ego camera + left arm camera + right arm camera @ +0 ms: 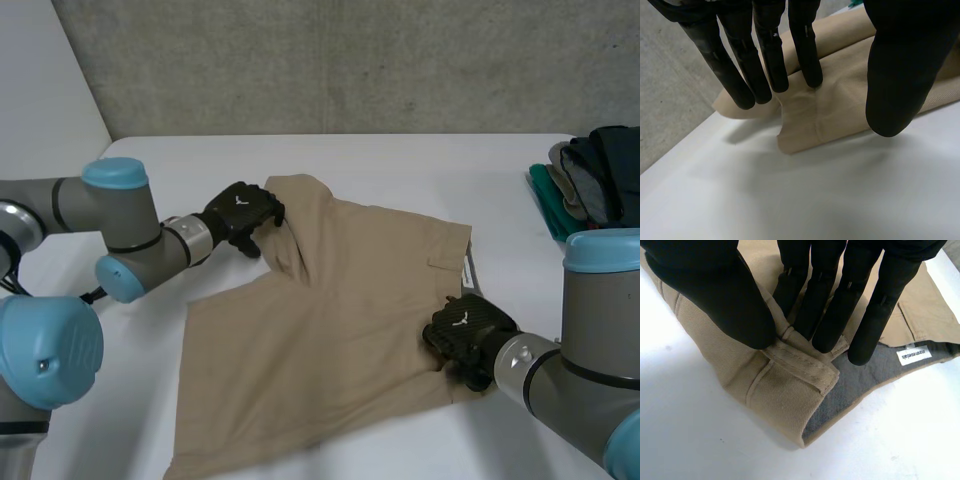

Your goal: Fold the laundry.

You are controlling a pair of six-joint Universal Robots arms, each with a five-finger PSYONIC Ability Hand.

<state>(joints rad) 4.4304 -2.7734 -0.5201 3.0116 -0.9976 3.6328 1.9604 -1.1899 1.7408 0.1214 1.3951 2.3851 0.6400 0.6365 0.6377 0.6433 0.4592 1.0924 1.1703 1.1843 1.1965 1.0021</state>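
Item: one pair of tan shorts [330,320], spread flat on a white table [420,165]. In the head view the long axis runs roughly 3 to 9 o'clock: the waist points to 3 o'clock and the legs to 9 o'clock.

1. Right hand [465,330] — nearest, at about 4 o'clock of the shorts, on the near end of the waistband [800,367]. In the right wrist view the thumb [725,305] sits on the outer face and the fingers [825,325] on the inner side. The band is pinched up into a ridge between them. Grey lining [855,385] and a white label [913,355] show just beyond the fingertips.

2. Near leg: lies flat, with its hem toward 8 o'clock at the table's near edge.

3. Far leg [295,215]: its hem points toward 11 o'clock, and a raised fold crosses it.

4. Left hand [240,212] — at 10 o'clock of the shorts, against that leg's inner edge. In the left wrist view the fingers [767,55] are straight and close together, their tips on the folded cloth. The thumb [900,75] stands well apart from them. Nothing is pinched, and the hem corner [800,135] lies on the table between fingers and thumb.

5. Pile of garments [595,180]: dark and green pieces at 2 o'clock on the table's far right, well apart from the shorts.

6. Grey wall [350,60]: behind the table at 12 o'clock.
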